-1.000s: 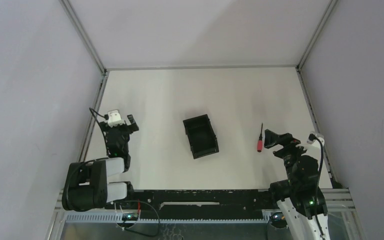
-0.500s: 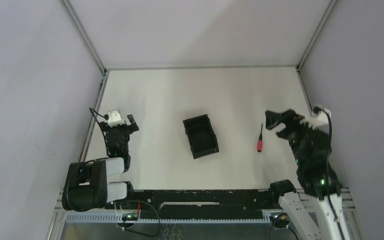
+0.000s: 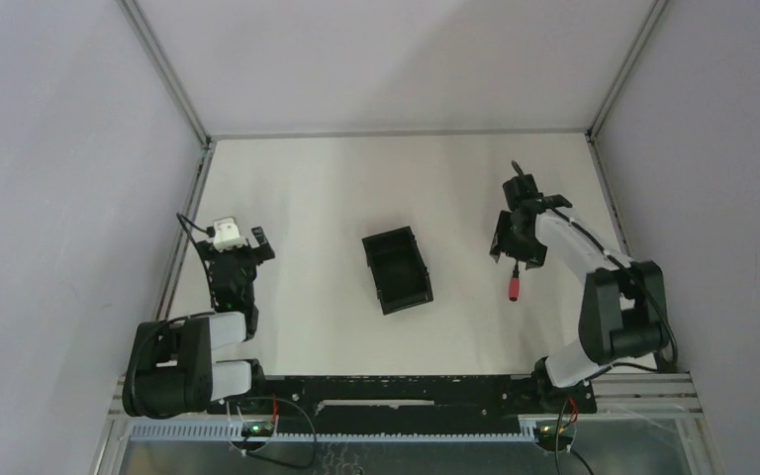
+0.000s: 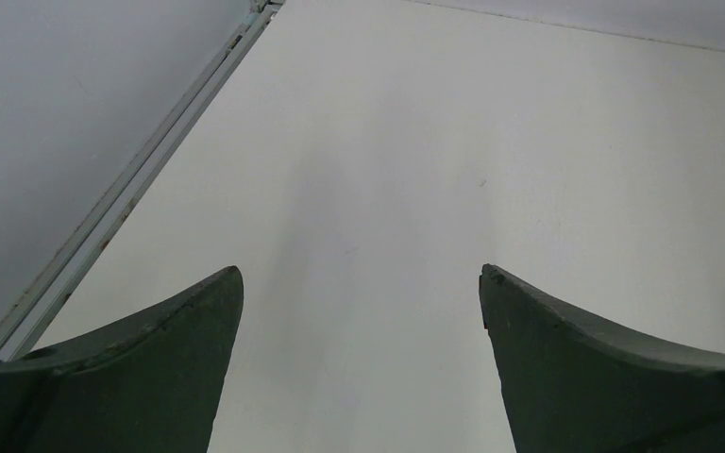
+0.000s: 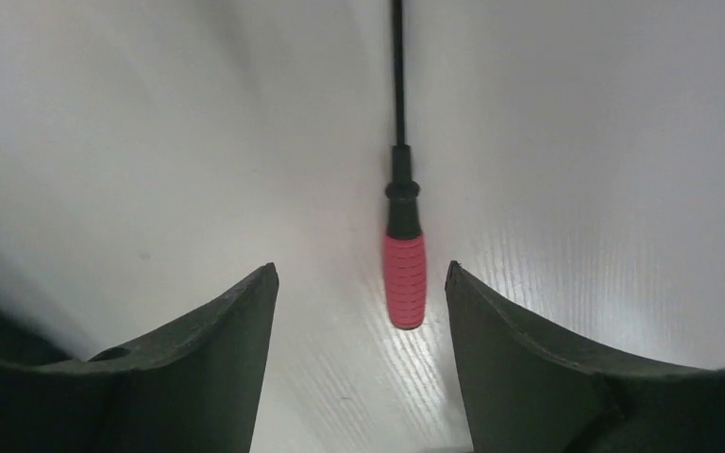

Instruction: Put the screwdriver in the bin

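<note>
Right gripper (image 5: 359, 274) has swung from beside screwdriver (image 5: 405, 278) to above it, jaws apart astride red handle, seemingly no contact; grasp pending, bin (image 3: 396, 267) well apart, empty

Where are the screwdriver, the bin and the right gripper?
screwdriver (image 5: 405, 278), right wrist view, red handle.
bin (image 3: 398, 269), top view, bare floor.
right gripper (image 5: 360, 269), right wrist view, midway between fingertips.

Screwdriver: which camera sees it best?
The right wrist view. The screwdriver lies large there, red handle and thin black shaft plain, framed by the open right gripper. The top view shows it tiny, its shaft partly hidden under that gripper. The left wrist view shows none of it, only the table.
</note>
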